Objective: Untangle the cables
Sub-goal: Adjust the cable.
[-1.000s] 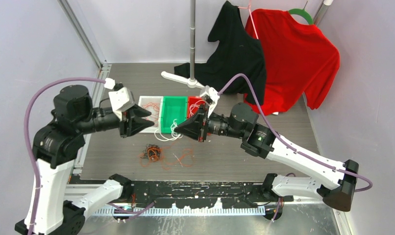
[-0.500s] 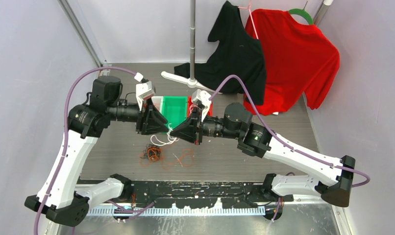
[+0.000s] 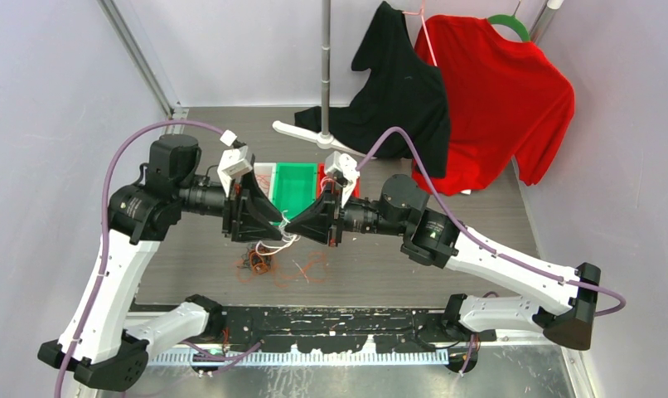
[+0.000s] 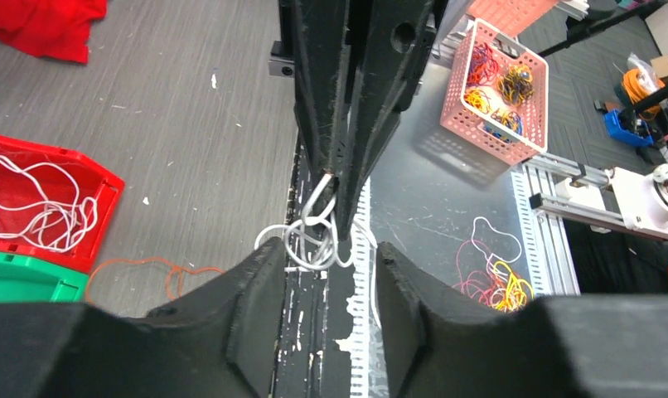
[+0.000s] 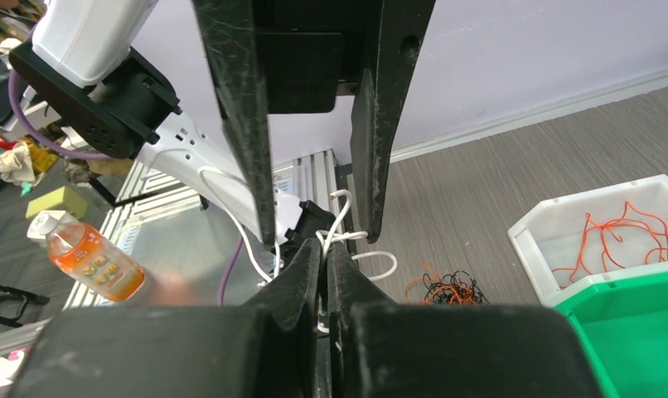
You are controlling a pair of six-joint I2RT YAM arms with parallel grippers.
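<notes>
A knotted white cable (image 4: 312, 240) hangs in loops above the table, and my right gripper (image 5: 324, 245) is shut on it. In the top view the right gripper (image 3: 294, 222) meets my left gripper (image 3: 274, 220) tip to tip, with the white cable (image 3: 273, 245) dangling below. My left gripper (image 4: 326, 253) is open; its fingers (image 5: 249, 124) stand either side of the white cable's top loop without pinching it. A tangle of black and orange cables (image 3: 257, 260) lies on the table beneath, with a loose orange cable (image 3: 312, 267) beside it.
White bin (image 3: 256, 177) holding orange cables, green bin (image 3: 295, 187) and red bin (image 4: 90, 178) holding white cables stand behind the grippers. A stand pole (image 3: 325, 66) and hanging black and red shirts are at the back. A pink basket (image 4: 496, 83) and a bottle (image 5: 86, 253) are off the table.
My left arm swung in from the left to the right gripper and its jaws opened wider. The right gripper drifted slightly left, still holding the white cable.
</notes>
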